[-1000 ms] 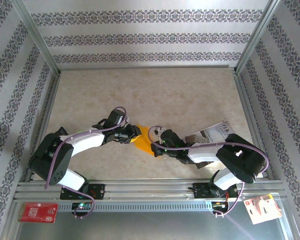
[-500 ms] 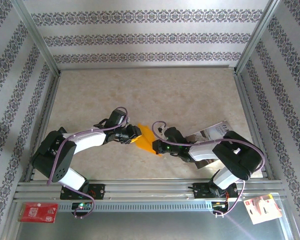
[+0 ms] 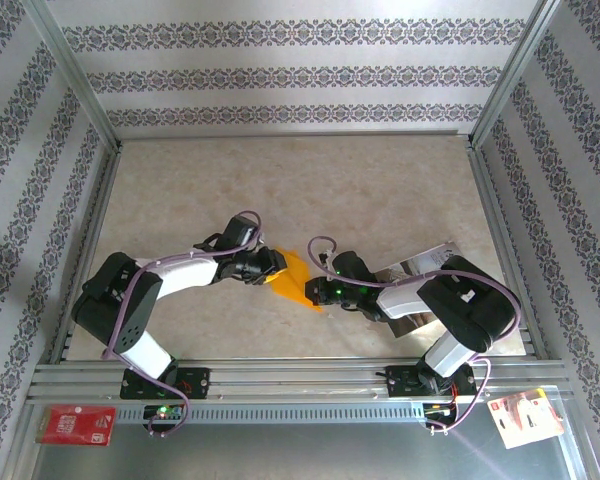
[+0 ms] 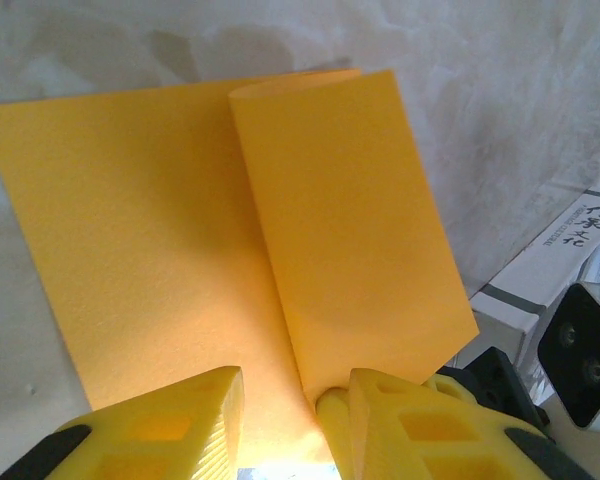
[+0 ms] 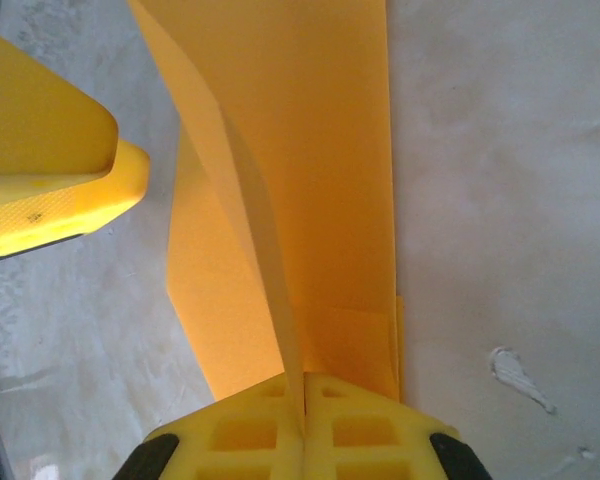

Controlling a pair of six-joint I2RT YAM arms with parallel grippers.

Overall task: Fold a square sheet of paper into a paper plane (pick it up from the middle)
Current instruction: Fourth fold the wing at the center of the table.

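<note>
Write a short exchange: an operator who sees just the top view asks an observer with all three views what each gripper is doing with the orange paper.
Operator: Is the right gripper gripping the paper?
Observer: Yes, the right wrist view shows it shut on the paper's edge.
Operator: And the left gripper?
Observer: Its fingers stand apart above the folded paper; they don't pinch it.

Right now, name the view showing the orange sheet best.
Left wrist: the orange sheet spreads broad, one flap folded over. Right wrist shows a fold pinched by fingers; top external, a small distant patch.
</note>
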